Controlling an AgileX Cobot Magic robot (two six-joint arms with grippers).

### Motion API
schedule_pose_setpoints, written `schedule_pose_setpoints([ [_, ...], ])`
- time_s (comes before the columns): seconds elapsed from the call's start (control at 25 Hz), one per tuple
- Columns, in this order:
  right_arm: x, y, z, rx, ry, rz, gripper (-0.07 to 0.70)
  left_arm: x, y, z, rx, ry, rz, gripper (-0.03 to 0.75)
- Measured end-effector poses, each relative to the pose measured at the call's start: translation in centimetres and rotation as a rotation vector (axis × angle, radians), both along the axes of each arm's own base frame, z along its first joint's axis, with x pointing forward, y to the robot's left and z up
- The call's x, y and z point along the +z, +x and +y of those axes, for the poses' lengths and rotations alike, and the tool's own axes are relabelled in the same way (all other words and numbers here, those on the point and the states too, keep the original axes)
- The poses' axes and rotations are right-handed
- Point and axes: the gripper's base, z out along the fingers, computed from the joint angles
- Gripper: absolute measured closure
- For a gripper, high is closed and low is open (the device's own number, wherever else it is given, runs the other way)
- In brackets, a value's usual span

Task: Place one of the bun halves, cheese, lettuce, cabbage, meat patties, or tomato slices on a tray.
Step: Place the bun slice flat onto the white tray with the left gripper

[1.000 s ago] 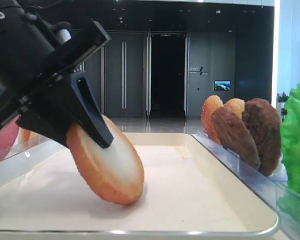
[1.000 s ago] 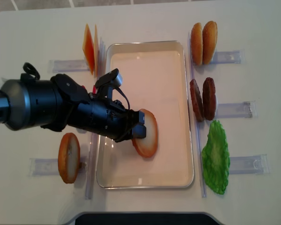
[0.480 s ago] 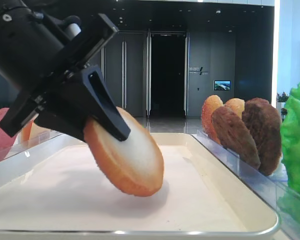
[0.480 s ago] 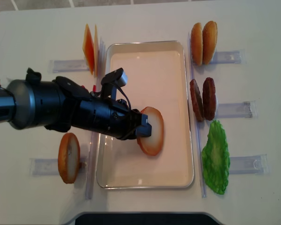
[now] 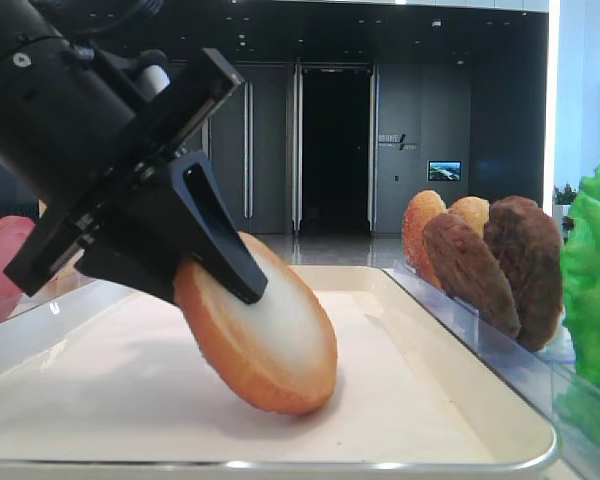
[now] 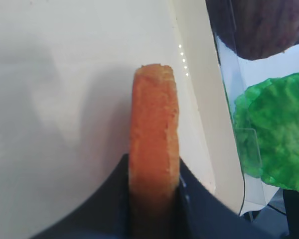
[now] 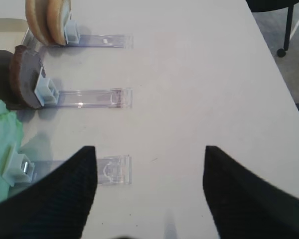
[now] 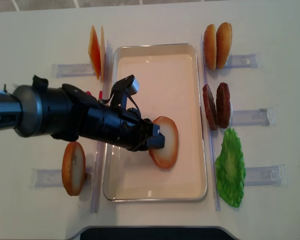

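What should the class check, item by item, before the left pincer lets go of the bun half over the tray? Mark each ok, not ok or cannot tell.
1. Left pincer shut on the bun half: ok.
2. Bun half inside the rim of the tray: ok.
3. Bun half lying flat: not ok; it is tilted, its lower edge down near the tray base.
4. Lower edge actually touching the base: cannot tell.
5. Landing spot free of other food: ok; the meat patties and lettuce sit outside the tray.
6. Right pincer clear of the tray: ok; it is open over bare table by the holders.
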Motion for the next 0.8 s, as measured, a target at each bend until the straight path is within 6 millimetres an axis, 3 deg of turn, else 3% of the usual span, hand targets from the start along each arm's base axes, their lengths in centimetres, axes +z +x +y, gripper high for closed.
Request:
schedule_pose_setpoints([
  [0.52, 0.0, 0.0, 0.0, 0.000, 0.000, 0.000, 0.165, -0.4, 0.0, 0.0, 0.000, 0.018, 0.022, 0.557],
  [0.68, 0.0, 0.0, 0.0, 0.000, 0.000, 0.000, 0.165, 0.4, -0.3, 0.5, -0.025, 0.062, 0.003, 0.417],
  [0.8, 0.0, 0.0, 0.0, 0.000, 0.000, 0.000, 0.165, 1.3, -0.5, 1.0, -0.028, 0.098, -0.030, 0.271],
])
